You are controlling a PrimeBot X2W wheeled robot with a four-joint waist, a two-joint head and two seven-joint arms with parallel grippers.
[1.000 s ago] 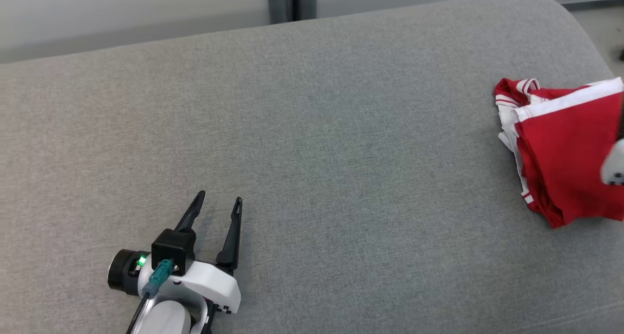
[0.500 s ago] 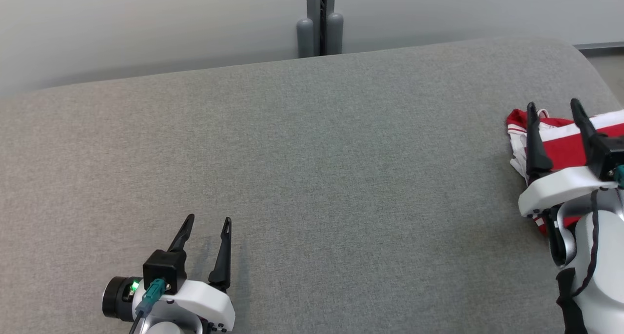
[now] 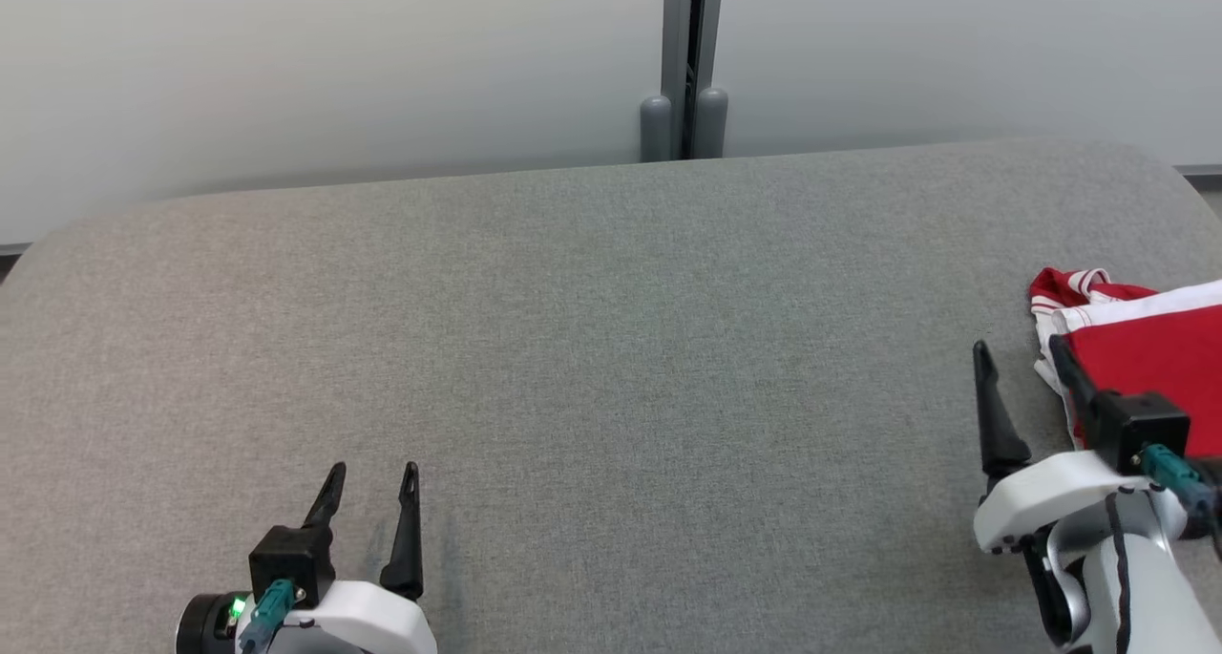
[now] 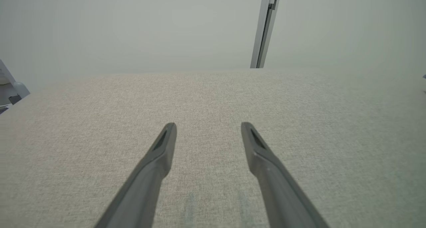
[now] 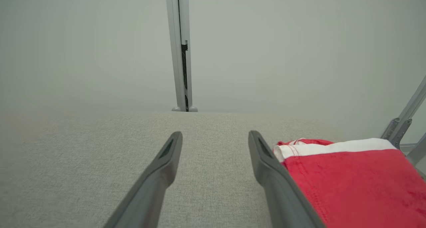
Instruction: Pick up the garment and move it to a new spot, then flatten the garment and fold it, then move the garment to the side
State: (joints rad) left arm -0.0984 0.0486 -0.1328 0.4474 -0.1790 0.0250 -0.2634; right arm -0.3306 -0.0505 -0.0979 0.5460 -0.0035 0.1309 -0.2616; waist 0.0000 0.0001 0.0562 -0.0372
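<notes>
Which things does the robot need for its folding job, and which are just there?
For the job:
- red and white garment, at the cushion's right edge
- right gripper, open, next to the garment
- left gripper, open, holding nothing
- grey cushion, the work surface

Just there:
- metal post behind the cushion
- pale wall

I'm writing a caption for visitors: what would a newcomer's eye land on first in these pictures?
The red garment with white trim, lying at the far right edge of the wide grey cushion, is the strongest colour. Next come the two open, black-fingered tools: the right tool just beside the garment, and the left tool low at the left over bare fabric.
</notes>
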